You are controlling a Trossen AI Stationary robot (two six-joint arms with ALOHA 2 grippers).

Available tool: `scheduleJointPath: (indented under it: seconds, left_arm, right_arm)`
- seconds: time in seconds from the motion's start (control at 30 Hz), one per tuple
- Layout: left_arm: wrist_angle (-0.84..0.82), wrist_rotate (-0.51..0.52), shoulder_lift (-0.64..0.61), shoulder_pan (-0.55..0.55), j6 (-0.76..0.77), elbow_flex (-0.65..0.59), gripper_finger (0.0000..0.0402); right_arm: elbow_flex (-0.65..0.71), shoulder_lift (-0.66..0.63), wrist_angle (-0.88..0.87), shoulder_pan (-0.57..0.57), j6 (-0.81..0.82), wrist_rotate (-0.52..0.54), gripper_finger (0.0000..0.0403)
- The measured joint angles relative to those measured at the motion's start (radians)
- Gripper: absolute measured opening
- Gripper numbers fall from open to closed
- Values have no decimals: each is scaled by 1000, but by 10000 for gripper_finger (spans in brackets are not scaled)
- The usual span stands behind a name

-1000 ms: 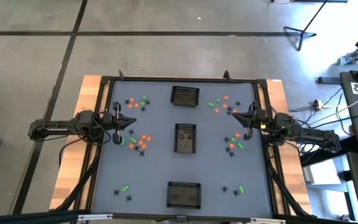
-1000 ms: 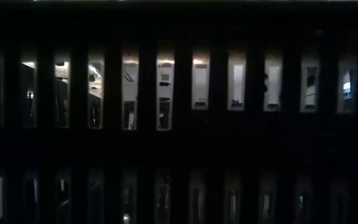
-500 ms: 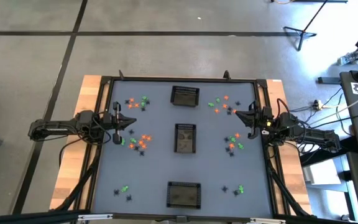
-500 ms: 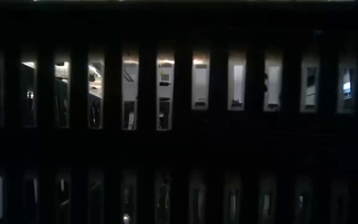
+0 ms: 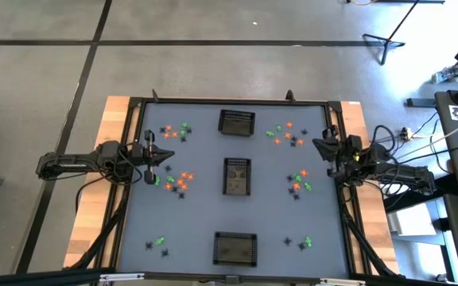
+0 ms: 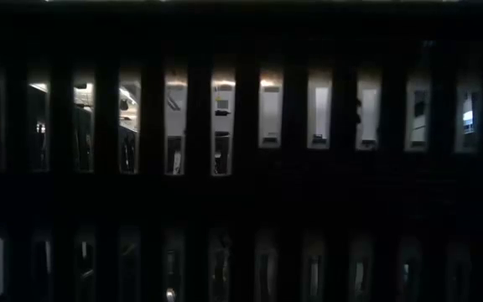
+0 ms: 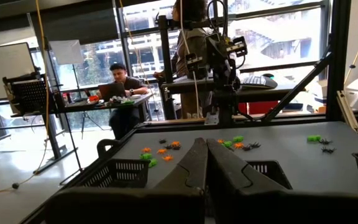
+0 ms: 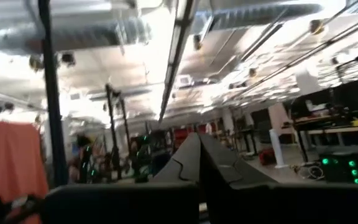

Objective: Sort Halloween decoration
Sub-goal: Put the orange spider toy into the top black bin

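Near basket: a black mesh basket (image 5: 236,247) is being shown at the near edge of the grey counter (image 5: 205,222), midway across.
Near-left trinkets: a small group of green and black Halloween decoration (image 5: 158,243) is lying near the left corner, well apart from that basket.
Near-right trinkets: another green and black group (image 5: 299,241) is lying on the right of the near basket.
Middle basket: a second mesh basket (image 5: 238,175) is sitting at the counter's centre.
Mid-left trinkets: an orange, green and black cluster (image 5: 176,181) is lying between the centre basket and the left arm.
Mid-right trinkets: an orange and green cluster (image 5: 300,181) is lying right of the centre basket.
Left end effector: the left end effector (image 5: 168,155) is being held over the counter's left edge, fingers pressed together, nothing between them; it is pointing across the counter.
Right end effector: the right end effector (image 5: 319,144) is being held at the counter's right edge, tilted upward so that its camera is taking in the ceiling; its fingers (image 8: 199,155) are being kept together and empty.
Far-left trinkets: an orange, green and black group (image 5: 174,131) is lying left of the far basket.
Far-right trinkets: an orange and green group (image 5: 284,133) is lying near the right end effector.
Far basket: a third mesh basket (image 5: 237,122) is sitting at the far edge.
Beyond the counter: a person (image 7: 122,87) is being seen seated at a desk.
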State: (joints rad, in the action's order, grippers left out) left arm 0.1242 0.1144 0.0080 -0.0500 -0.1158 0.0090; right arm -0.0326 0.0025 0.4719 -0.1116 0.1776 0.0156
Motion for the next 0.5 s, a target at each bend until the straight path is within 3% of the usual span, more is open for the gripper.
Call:
scheduleJointPath:
  seconds: [0.27,0.5]
  left_arm:
    - [0,0,0,0,0,0,0]
    - [0,0,0,0,0,0,0]
  right_arm:
    - [0,46,-59,0,2,75,3]
    - [-20,110,-72,11,-41,36,3]
